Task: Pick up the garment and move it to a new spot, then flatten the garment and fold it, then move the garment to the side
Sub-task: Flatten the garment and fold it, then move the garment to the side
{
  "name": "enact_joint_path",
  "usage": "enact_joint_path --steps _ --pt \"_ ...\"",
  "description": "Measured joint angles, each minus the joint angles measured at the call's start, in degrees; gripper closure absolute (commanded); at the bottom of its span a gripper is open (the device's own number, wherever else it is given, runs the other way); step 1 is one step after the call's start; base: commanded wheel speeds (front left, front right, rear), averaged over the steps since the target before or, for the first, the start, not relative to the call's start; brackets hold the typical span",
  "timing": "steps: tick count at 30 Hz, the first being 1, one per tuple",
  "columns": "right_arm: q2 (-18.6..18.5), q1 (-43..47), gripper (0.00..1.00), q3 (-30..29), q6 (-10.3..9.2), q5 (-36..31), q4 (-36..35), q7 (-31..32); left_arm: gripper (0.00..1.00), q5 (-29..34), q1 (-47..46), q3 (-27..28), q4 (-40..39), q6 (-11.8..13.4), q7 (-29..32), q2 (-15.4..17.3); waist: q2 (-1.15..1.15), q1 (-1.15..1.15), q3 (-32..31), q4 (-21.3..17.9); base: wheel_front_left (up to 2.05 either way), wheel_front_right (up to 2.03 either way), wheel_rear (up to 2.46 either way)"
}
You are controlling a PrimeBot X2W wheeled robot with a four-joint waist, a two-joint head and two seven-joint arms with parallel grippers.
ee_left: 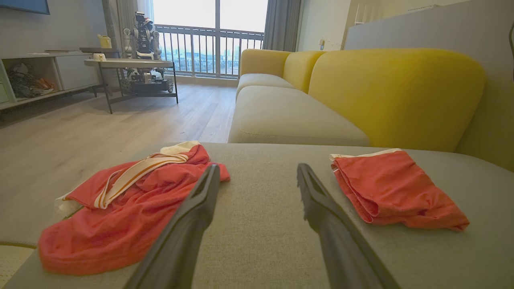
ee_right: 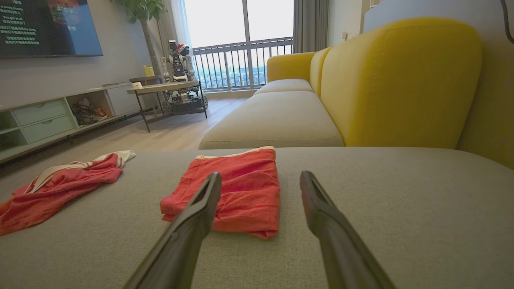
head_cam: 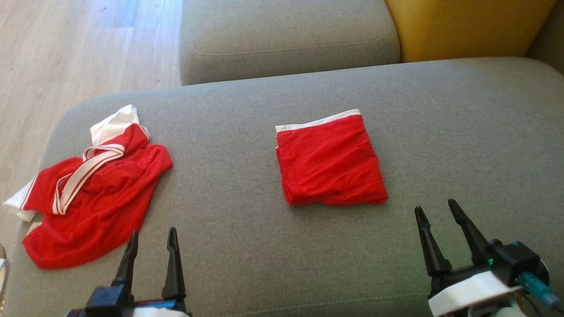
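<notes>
Thin, matt red cloth garment (head_cam: pixel 332 160); coarse grey woven sofa cushion (head_cam: pixel 462 132); smooth pale wood floor (head_cam: pixel 66 48).

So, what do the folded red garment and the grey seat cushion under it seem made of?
The folded red garment looks like thin, soft matte fabric, perhaps synthetic mesh: it wrinkles finely. The grey seat cushion looks like matte woven upholstery cloth: fine weave, stitched seam.

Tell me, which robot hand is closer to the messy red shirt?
The left. The left gripper is right beside the messy red shirt's near edge. The right gripper is far off on the other side, past the folded red cloth.
</notes>
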Motion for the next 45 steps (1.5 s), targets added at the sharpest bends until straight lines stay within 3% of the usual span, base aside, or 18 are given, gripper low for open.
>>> enact_joint_path --steps 13,20,28,34,41,42,43,44,45 --pt "0.0 -0.6 0.00 0.2 0.00 0.5 3.5 0.0 0.00 0.9 0.4 -1.2 0.7 0.1 0.0 0.0 0.00 0.00 1.0 1.7 0.00 0.00 0.00" --pt "0.1 -8.4 0.00 -1.2 0.00 9.5 14.6 1.2 0.00 1.1 0.3 -3.7 0.9 -0.4 0.0 0.0 0.00 0.00 2.7 4.7 0.00 0.00 0.00" --pt "-3.3 -24.6 0.00 -3.8 -0.01 18.1 27.0 12.0 0.00 1.0 -3.9 -5.4 0.6 -1.4 0.0 0.0 0.00 0.02 8.0 7.9 0.00 0.00 0.00" --pt "-6.1 -32.4 0.00 -5.0 -0.01 21.1 34.9 16.8 0.00 -0.1 -6.4 -6.3 0.5 -2.5 0.0 0.0 0.00 0.02 12.1 10.5 0.00 0.00 0.00" --pt "-7.0 -37.2 0.00 -4.0 -0.01 22.4 41.9 18.6 0.00 -0.6 -9.3 -7.2 0.5 -3.1 0.0 -0.1 0.00 0.01 16.0 12.7 0.00 0.00 0.00" --pt "-7.1 -37.8 0.18 -3.6 -0.01 22.4 42.6 18.6 0.00 -0.6 -9.6 -7.2 0.5 -3.1 0.0 -0.1 0.00 0.02 16.4 12.9 0.00 0.00 0.00" --pt "-7.2 -38.5 0.45 -3.4 -0.01 22.6 43.1 18.6 0.00 -0.6 -9.7 -7.3 0.5 -3.2 0.0 -0.1 0.00 0.02 16.7 13.1 0.00 0.00 0.00" --pt "-7.3 -39.2 0.83 -3.0 -0.01 22.8 43.6 18.6 0.00 -0.6 -9.9 -7.3 0.5 -3.2 0.0 -0.1 0.00 0.01 17.0 13.2 0.00 0.00 0.00" --pt "-7.3 -39.9 1.00 -2.4 -0.01 22.8 44.0 18.6 0.00 -0.6 -10.1 -7.4 0.6 -3.4 0.0 -0.1 0.00 0.01 17.2 13.3 0.00 0.00 0.00"
